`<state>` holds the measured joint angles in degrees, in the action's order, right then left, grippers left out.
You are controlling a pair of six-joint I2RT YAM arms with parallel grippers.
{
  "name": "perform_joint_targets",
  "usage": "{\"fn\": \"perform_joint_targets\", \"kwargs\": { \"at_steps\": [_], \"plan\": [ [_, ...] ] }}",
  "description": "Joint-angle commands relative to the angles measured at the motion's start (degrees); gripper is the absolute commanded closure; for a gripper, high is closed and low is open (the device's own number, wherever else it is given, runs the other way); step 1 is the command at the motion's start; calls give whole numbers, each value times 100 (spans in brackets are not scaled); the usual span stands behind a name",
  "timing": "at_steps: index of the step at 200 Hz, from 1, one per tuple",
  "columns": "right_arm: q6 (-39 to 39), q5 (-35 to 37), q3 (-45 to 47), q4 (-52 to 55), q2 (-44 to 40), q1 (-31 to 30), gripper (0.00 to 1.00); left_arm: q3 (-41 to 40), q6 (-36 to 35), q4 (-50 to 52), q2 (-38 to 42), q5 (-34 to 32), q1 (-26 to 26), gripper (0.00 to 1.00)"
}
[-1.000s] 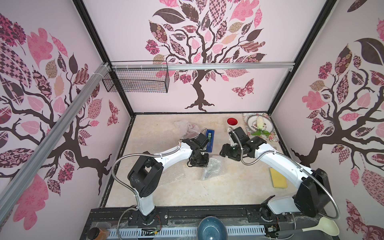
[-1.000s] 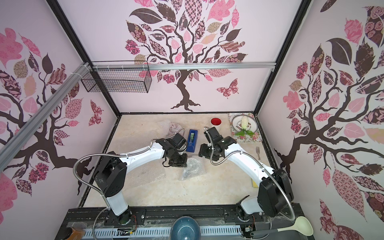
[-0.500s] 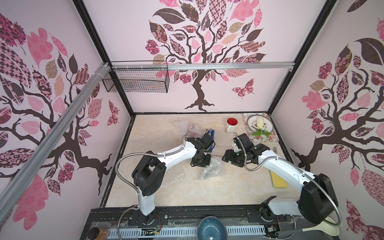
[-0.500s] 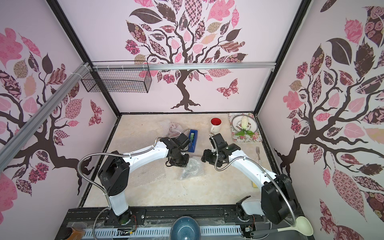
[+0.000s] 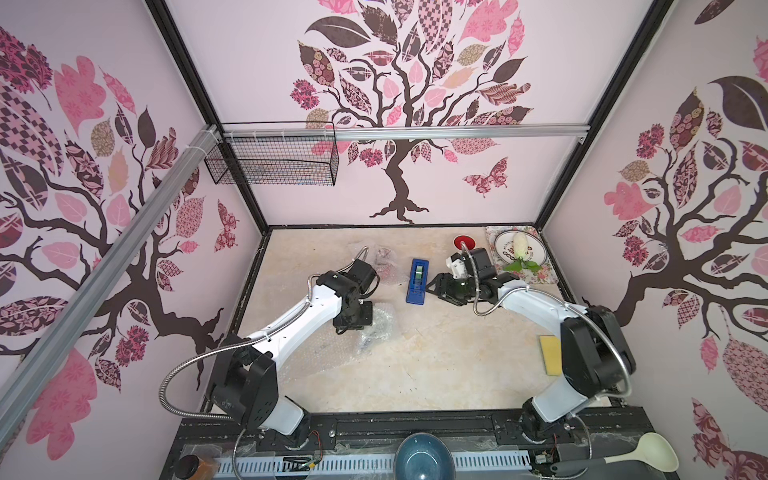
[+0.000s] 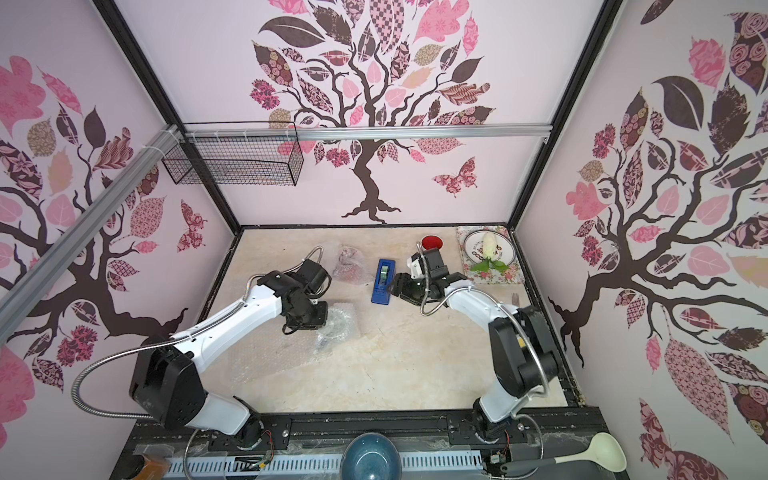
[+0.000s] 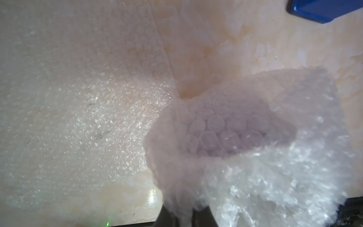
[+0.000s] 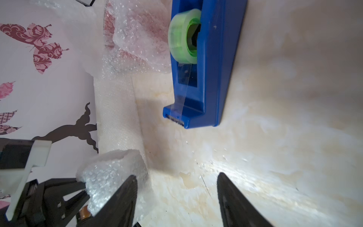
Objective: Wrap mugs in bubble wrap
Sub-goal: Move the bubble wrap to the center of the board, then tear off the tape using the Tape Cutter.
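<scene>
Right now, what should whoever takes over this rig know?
Left claw: shut on the wrap bunched over the lavender mug.
Right claw: open, empty, near the tape dispenser.
Done: red mug sits bundled in wrap at the back.
To do: finish and probably tape the lavender one; the white mug stands bare at the back.

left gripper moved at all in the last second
Yes. In a top view the left gripper, shut on the bubble wrap, has pulled leftward, away from the blue tape dispenser, which has stayed put.
</scene>
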<state>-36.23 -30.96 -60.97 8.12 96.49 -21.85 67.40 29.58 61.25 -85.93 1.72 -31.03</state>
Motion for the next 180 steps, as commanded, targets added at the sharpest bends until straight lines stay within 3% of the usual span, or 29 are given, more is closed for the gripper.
{"fn": "perform_joint_targets", "kwargs": {
  "at_steps": [1,91,180],
  "plan": [
    [-31,-505,-414,-689,434,9,37,-295,166,-251,157,281,46,100],
    [-113,-345,-1057,-953,1383,110,49,-464,421,-374,278,678,72,100],
    [-164,-269,-1154,-1090,1753,146,50,-430,474,-371,383,706,79,100]
  ]
}}
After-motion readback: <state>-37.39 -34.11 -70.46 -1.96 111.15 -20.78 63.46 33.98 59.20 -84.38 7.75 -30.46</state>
